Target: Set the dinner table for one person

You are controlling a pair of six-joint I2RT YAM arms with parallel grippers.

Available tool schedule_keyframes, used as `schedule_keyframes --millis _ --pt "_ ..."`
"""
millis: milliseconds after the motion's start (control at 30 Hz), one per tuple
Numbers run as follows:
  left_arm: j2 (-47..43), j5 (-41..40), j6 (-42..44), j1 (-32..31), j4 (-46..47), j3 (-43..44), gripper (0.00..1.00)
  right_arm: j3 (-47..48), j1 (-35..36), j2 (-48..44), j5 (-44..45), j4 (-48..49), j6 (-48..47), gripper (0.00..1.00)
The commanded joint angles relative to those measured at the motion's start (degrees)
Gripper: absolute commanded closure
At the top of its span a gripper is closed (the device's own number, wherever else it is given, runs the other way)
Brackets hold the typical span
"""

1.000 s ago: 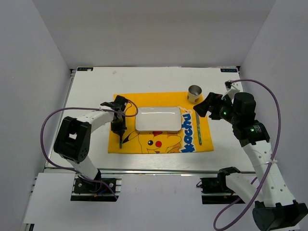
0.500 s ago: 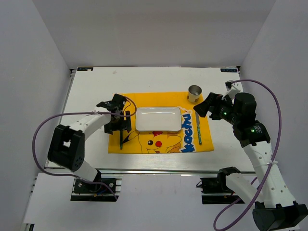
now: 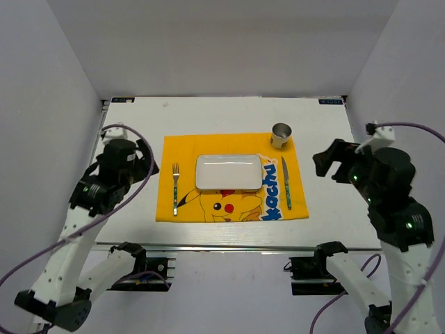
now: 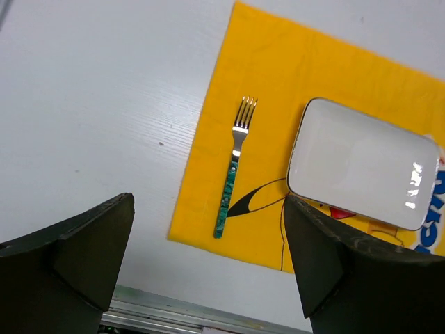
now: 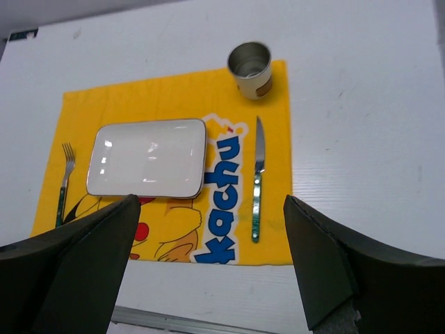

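Dinner table, a white worktop with faint wood grain, spread across the middle of the overhead view, with a metal rail along the near edge. Yellow Pikachu placemat flat at the centre. On the placemat: white rectangular plate in the middle; fork just left of the plate, tines pointing away from the arm bases; knife just right of the plate, tip likewise pointing away; metal cup upright at the far right corner, just beyond the knife tip. Left tool raised over bare worktop left of the placemat, right tool raised over bare worktop right of it, each well apart from every item.

From the left wrist: two dark fingers at the lower corners, spread wide, gripping nothing. Between and beyond them, the green-handled fork lying straight near the placemat's left edge, apart from the plate; rail just visible at the bottom.

From the right wrist: fingers likewise spread to the full, gripping nothing. Beyond them the whole setting: fork, plate, blue "kachu" lettering, knife, then the cup, open mouth up, at the placemat's far edge. White worktop on all sides of the placemat.
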Motion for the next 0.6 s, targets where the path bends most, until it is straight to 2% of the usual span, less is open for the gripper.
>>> schedule_keyframes --millis 0,233,567 --pt "-4.8 -5.0 -1.6 0.3 -6.3 2.4 0.02 5.2 0.3 -4.3 6.6 -7.5 -2.5 0.11" --pt "-15.7 -5.4 -1.6 0.3 -10.5 8.0 0.02 6.7 0.6 -10.3 9.6 -14.3 -1.0 0.11" --pt "-17.5 -8.7 -1.7 -0.2 -12.1 11.3 0.02 3.6 0.8 -13.5 12.7 -14.4 -0.2 0.11"
